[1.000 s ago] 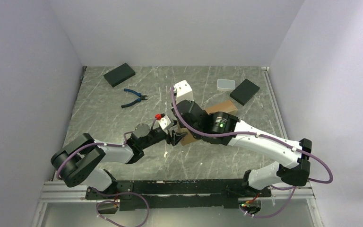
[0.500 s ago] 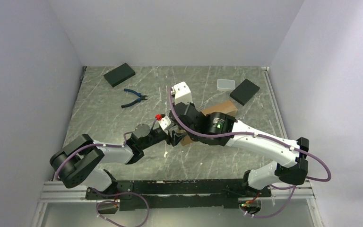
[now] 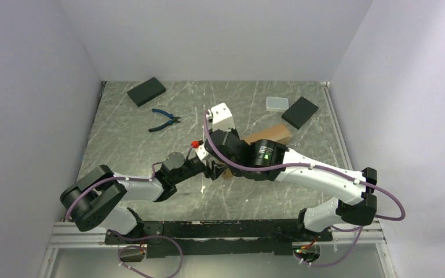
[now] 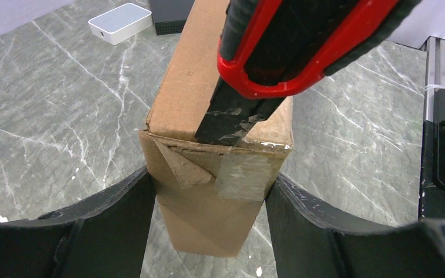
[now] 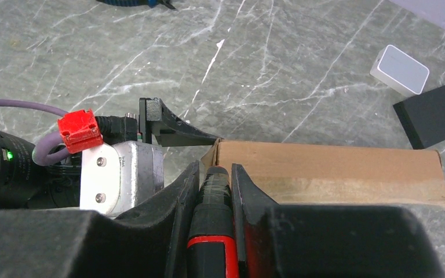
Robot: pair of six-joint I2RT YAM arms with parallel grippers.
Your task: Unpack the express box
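Plain brown, matte cardboard express box (image 4: 188, 87), a long rectangular form, lying near the middle of the grey, white-veined, stone-patterned bench (image 4: 52, 127). Its near end shows a folded triangular flap and a glossy strip of clear tape. The left gripper (image 4: 211, 197) is clamped on this end, one curved black finger pressed against each side. The right gripper (image 5: 215, 174) is clenched on a utility knife (image 4: 301, 40) with a ribbed red-and-black handle. The knife's black tip meets the top edge of the taped end. Beyond the box's far end lie a small white-grey case with rounded corners (image 5: 400, 69) and a flat black block (image 5: 434, 113), well apart from the grippers.
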